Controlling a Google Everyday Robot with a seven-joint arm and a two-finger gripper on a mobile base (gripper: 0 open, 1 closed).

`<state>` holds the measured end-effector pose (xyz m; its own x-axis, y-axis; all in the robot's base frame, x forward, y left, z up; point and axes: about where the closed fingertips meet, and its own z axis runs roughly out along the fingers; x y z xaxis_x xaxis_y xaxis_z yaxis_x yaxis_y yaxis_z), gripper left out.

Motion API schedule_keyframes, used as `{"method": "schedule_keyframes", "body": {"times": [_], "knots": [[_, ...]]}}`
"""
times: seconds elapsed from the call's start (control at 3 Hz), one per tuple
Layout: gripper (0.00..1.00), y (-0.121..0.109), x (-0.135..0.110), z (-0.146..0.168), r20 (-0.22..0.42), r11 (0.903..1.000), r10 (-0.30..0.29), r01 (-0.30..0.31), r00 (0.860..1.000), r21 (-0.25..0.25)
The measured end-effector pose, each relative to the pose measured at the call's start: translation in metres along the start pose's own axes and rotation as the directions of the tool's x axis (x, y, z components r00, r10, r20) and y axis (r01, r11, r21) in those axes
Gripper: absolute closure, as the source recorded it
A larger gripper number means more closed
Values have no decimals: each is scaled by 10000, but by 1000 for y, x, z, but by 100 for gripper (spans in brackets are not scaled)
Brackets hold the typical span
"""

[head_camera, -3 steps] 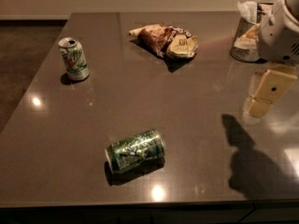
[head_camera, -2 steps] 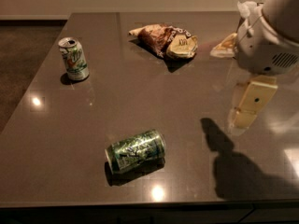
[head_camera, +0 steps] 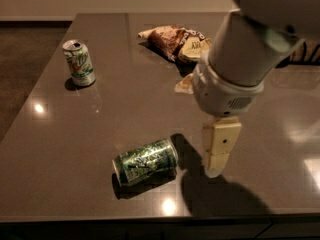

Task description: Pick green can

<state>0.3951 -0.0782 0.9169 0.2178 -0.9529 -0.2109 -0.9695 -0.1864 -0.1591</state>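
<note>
Dark glossy tabletop (head_camera: 75,134), near edge: green can (head_camera: 145,161) lying on its side, one silver end toward the front left. Hand (head_camera: 217,164) just right of it, pointing down, clear of the can; fingers wide apart. Farther back: pale can (head_camera: 79,63) standing upright at far left; crumpled snack bag (head_camera: 172,40) at far centre, partly behind the white arm (head_camera: 240,59)
</note>
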Motion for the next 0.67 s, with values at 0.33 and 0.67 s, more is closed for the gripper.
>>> {"method": "schedule_keyframes", "body": {"times": [0.33,0.67], "knots": [[0,8,-33,40,-197,9948,-665,648,9976,-785],[0,16,-52,56,-186,9888,-963,935,9952,-1162]]}}
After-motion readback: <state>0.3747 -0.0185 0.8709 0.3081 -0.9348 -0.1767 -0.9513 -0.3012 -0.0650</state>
